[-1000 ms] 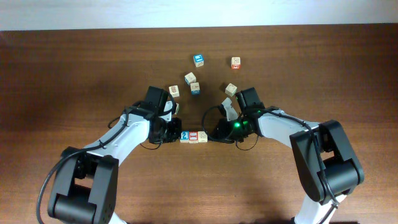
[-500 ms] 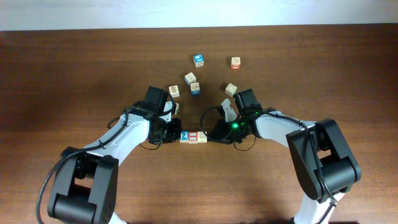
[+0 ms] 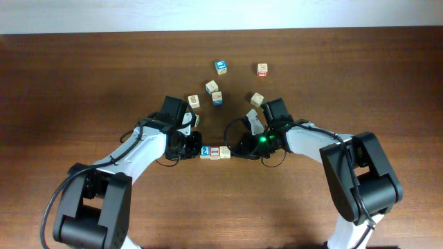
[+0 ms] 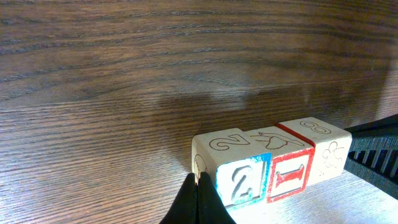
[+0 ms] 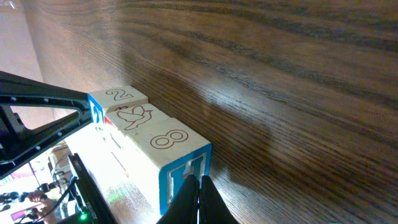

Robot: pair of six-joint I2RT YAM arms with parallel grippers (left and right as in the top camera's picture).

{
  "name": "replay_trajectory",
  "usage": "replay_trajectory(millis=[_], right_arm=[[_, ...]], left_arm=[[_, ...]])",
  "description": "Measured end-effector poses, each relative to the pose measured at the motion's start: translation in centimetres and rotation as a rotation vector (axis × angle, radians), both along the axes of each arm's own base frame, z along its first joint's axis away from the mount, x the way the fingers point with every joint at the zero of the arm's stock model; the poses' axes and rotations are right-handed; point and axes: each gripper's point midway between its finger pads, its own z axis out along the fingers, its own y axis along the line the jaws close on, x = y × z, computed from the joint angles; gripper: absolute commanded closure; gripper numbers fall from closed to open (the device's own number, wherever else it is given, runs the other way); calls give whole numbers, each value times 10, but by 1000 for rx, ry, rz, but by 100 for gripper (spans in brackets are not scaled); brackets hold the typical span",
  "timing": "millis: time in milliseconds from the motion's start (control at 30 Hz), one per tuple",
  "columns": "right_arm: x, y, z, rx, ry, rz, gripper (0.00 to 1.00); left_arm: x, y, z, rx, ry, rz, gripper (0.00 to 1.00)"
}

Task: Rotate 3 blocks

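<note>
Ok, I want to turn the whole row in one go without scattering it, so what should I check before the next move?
1. Row is straight and the blocks touch, blue-framed block, red-framed block, beige block: ok.
2. Left gripper is shut, tip at the blue-framed end: ok.
3. Right gripper is shut, tip at the beige end: ok.
4. Both tips are on the row's centre line: cannot tell.
5. Arms are clear of strays: not ok. One loose cube lies close to the left wrist, and a second loose cube lies close to the right wrist.
</note>
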Motion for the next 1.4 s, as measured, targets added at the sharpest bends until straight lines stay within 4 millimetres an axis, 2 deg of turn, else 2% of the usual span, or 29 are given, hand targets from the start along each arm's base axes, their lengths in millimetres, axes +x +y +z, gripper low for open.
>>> replay_trajectory(millis=[333,400,467,533,867,933,1033,1167,1200,1267,1400], right_arm=[[-2,2,2,12,2,12,95],[-2,3,8,16,-9,13,96],[2,4,23,31,-51,14,96],[1,7,28,38,-59,21,96],[-5,15,24,8,-40,18,95],[-4,21,27,0,-50,25,96],[4,40,45,11,-103,48,96],[2,62,70,31,-144,95,96],[0,71,78,47,-162,116,96],[-15,85,81,61,-155,164,96],[-17,85,80,53,-148,165,96]], left_arm=[[0,1,0,4,2,1,100],[0,2,-1,8,1,2,100],[0,2,-1,12,0,3,100],[0,2,-1,12,0,3,100],[2,9,-2,40,-4,18,100],[3,14,-3,60,-9,25,100],[6,26,-6,109,-15,45,100],[4,31,-11,132,-9,49,100],[4,29,-10,122,-7,47,100],[0,12,-7,55,2,14,100],[-3,5,-6,21,11,0,100]])
